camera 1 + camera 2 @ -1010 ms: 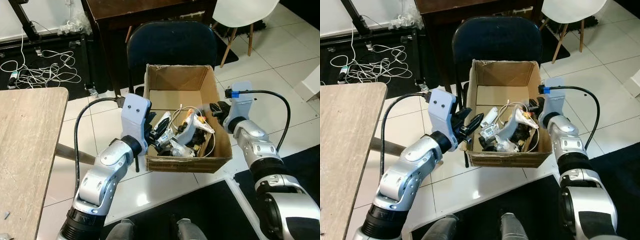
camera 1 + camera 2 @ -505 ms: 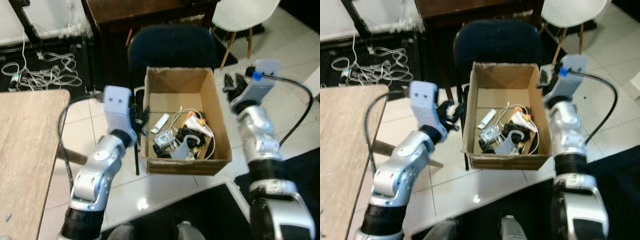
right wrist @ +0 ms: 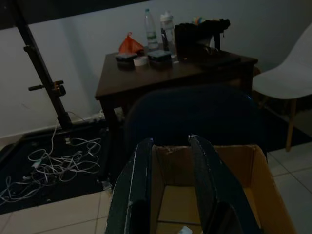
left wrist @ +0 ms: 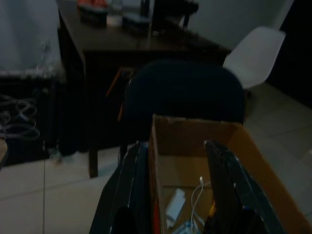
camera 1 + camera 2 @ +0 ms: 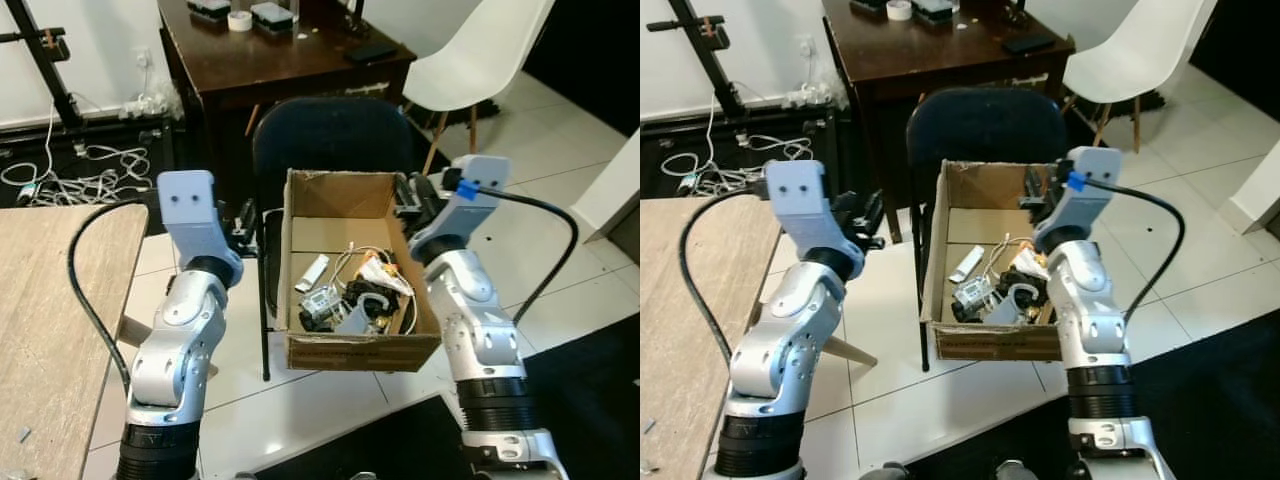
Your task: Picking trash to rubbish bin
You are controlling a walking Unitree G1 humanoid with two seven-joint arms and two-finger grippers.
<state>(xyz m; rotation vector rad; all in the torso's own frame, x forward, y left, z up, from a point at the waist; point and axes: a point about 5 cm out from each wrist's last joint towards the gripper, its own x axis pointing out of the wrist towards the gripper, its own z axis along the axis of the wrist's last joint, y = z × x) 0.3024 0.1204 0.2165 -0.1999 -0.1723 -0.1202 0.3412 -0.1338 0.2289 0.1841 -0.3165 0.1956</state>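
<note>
The dark wooden desk (image 5: 940,50) stands at the back, with the dark blue padded chair (image 5: 985,130) in front of it. On the chair seat sits the open brown cardboard box (image 5: 345,195), worn at its rim and serving as the rubbish bin. Inside it lies the trash (image 5: 350,295): a tangle of white cable, small white and black pieces. The left gripper (image 5: 862,222) is raised just left of the box, fingers spread. The right gripper (image 5: 1035,190) is raised at its right rear corner, fingers apart, empty.
</note>
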